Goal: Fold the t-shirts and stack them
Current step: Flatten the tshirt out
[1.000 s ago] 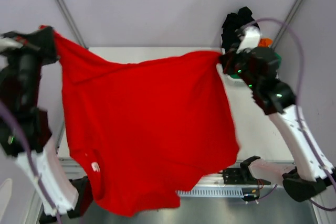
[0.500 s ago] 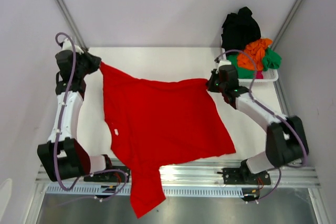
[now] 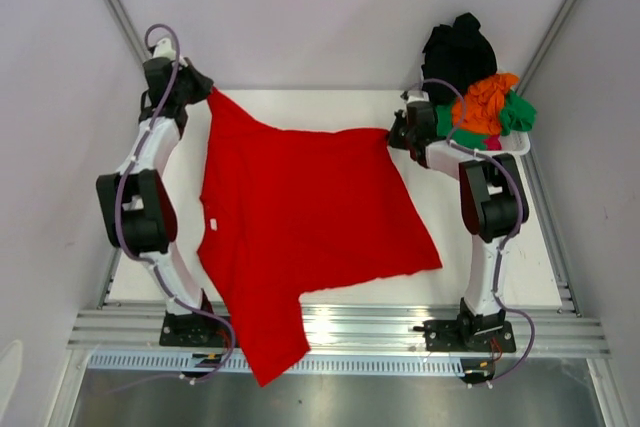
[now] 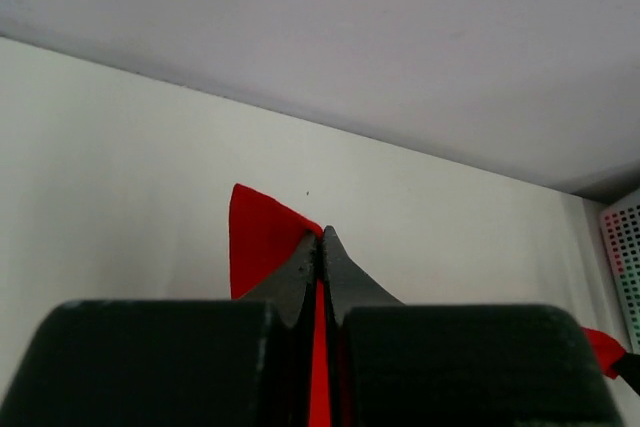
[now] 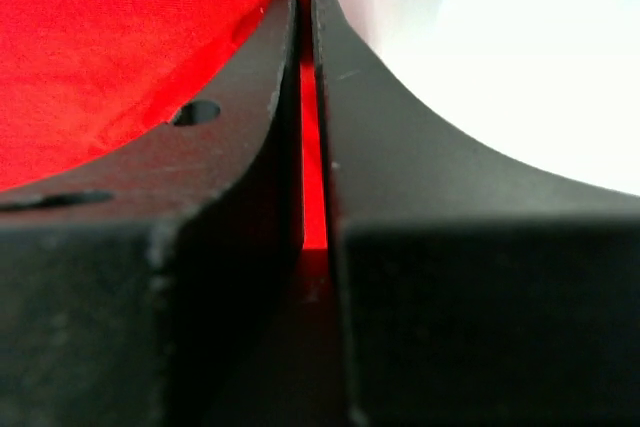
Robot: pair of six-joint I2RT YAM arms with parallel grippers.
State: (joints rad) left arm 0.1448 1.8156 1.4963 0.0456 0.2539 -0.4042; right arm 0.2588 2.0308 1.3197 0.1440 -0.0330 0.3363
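Observation:
A large bright red t-shirt (image 3: pixel 300 217) lies spread over the white table (image 3: pixel 418 244), its lower part hanging over the near edge onto the rail. My left gripper (image 3: pixel 205 95) is shut on the shirt's far left corner (image 4: pixel 255 232) near the back wall. My right gripper (image 3: pixel 393 135) is shut on the far right corner (image 5: pixel 150 37), red cloth pinched between its jaws. Black (image 3: pixel 458 52), orange (image 3: pixel 485 102) and green (image 3: pixel 520 112) t-shirts are piled in the basket at the back right.
The white plastic basket (image 3: pixel 505 149) stands at the table's far right corner, right behind my right gripper. The grey back wall (image 4: pixel 400 37) is close ahead of the left gripper. An aluminium rail (image 3: pixel 400 327) runs along the near edge.
Both arms have swung down and away to the table's far side, carrying the red t-shirt from hanging in the air to lying spread on the table.

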